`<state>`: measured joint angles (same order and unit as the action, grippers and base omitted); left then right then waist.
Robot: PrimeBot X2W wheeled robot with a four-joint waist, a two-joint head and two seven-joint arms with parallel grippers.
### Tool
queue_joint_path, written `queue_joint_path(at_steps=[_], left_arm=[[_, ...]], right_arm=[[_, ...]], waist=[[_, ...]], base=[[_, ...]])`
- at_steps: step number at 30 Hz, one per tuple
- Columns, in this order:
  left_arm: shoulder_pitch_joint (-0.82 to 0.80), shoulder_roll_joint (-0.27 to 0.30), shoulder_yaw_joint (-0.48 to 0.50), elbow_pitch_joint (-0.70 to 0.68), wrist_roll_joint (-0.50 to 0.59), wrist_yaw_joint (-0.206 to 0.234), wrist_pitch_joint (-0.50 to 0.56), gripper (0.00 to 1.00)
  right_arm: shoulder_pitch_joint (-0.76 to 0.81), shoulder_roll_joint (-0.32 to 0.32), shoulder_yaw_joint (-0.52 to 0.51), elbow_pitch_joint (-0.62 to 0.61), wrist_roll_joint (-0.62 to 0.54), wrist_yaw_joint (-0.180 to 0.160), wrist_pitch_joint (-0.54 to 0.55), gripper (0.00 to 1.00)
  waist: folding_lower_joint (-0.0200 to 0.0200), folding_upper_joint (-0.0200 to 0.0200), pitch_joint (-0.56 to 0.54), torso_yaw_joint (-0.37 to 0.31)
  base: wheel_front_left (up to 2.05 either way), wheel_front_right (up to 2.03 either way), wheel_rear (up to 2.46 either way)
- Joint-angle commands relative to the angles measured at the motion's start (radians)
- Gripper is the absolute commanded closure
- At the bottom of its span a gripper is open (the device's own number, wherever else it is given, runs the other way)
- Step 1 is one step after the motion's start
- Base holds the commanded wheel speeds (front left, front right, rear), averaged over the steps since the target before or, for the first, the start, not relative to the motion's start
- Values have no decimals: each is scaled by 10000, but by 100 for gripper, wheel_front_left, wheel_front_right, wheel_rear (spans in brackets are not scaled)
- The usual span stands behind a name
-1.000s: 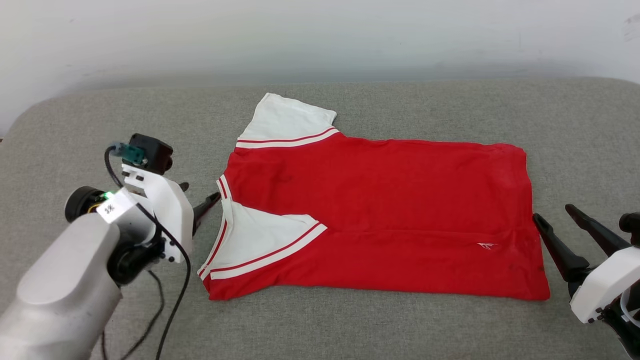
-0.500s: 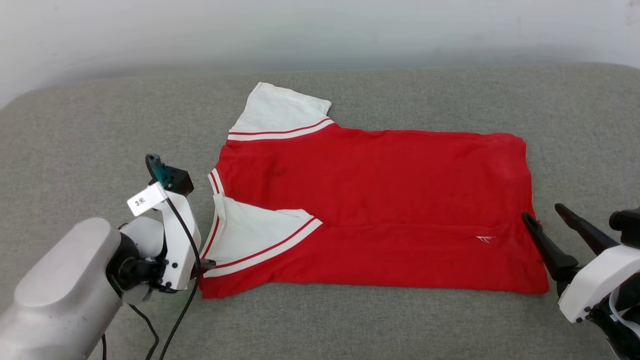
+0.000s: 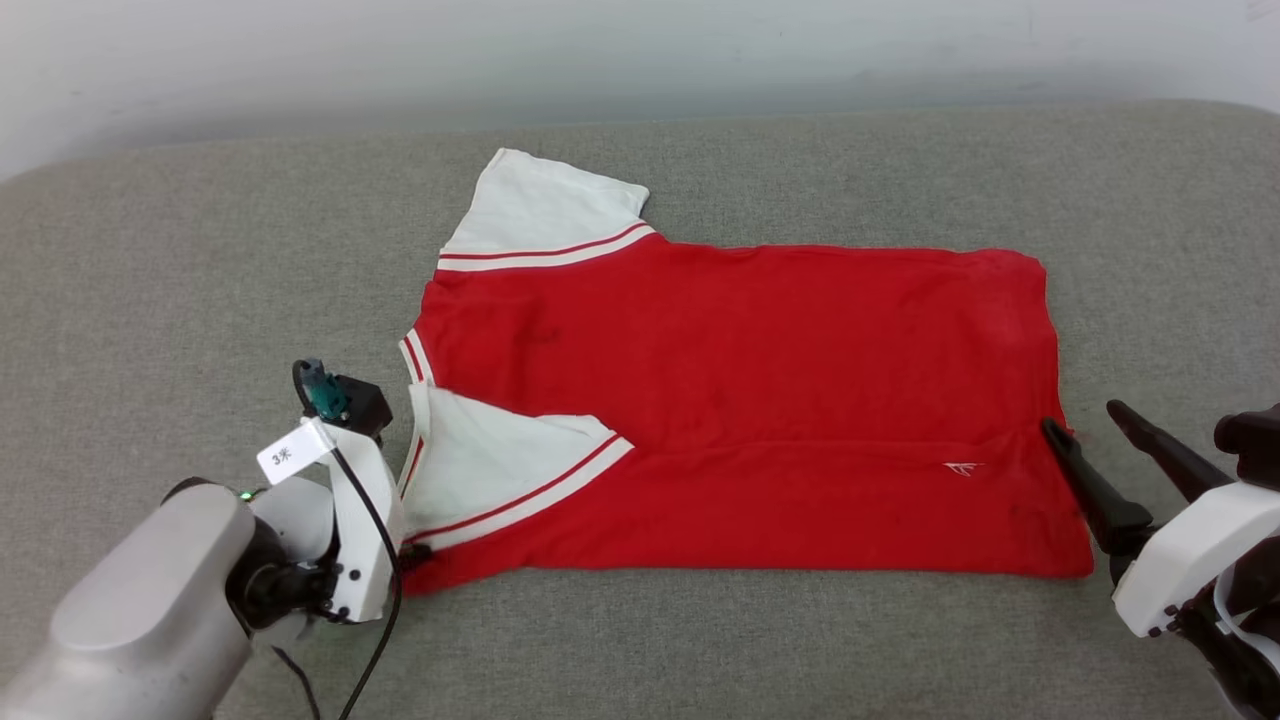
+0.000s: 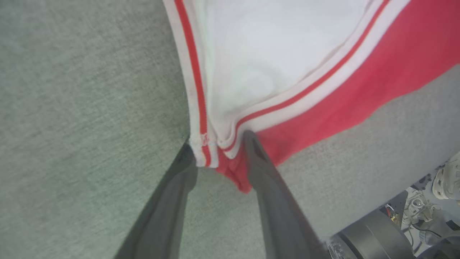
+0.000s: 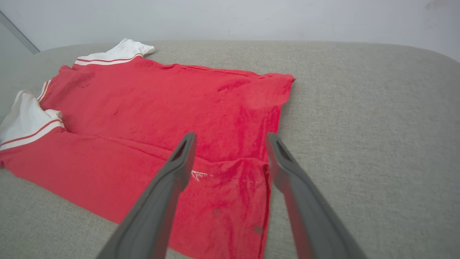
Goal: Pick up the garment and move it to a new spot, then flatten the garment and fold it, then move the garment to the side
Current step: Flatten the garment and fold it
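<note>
Head view: the garment [image 3: 750, 380] lies flat in the middle of the surface [image 3: 160, 300], near sleeve folded inward, apparently prepared for a lengthwise fold.

Left wrist view: the left pincer [image 4: 219, 144] stands partly open astride the near shoulder corner, not visibly clamped.

Right wrist view: the right pincer [image 5: 230, 138] hangs wide over the hem edge, probably for a matched lift.

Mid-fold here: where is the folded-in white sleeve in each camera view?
Head view: folded-in white sleeve at the near left corner of the garment.
Left wrist view: top centre, with the left pincer at its lower corner.
Right wrist view: far left edge.
Shared landmark: the sleeve's red-white striped trim.
</note>
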<state>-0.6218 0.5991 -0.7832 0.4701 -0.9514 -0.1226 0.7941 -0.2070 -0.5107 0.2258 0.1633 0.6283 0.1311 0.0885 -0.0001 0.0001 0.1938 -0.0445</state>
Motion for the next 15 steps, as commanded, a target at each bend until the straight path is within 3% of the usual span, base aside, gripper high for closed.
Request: queue_joint_path(at_steps=[1, 8, 15], left_arm=[[352, -181, -190, 130, 88, -4, -100, 100], [253, 169, -51, -303, 162, -44, -1099, 100], [540, 582, 43, -1182, 199, -54, -1805, 100]], right_arm=[[-117, -92, -34, -34, -70, -8, 10, 0], [-492, -976, -296, -497, -554, -8, 476, 0], [-653, -2412, 386, -1213, -189, -8, 2786, 0]], waist=[[1, -1, -22, 15], [1, -1, -309, 114], [1, -1, -474, 184]], base=[[0, 0, 0], [0, 0, 0], [0, 0, 0]])
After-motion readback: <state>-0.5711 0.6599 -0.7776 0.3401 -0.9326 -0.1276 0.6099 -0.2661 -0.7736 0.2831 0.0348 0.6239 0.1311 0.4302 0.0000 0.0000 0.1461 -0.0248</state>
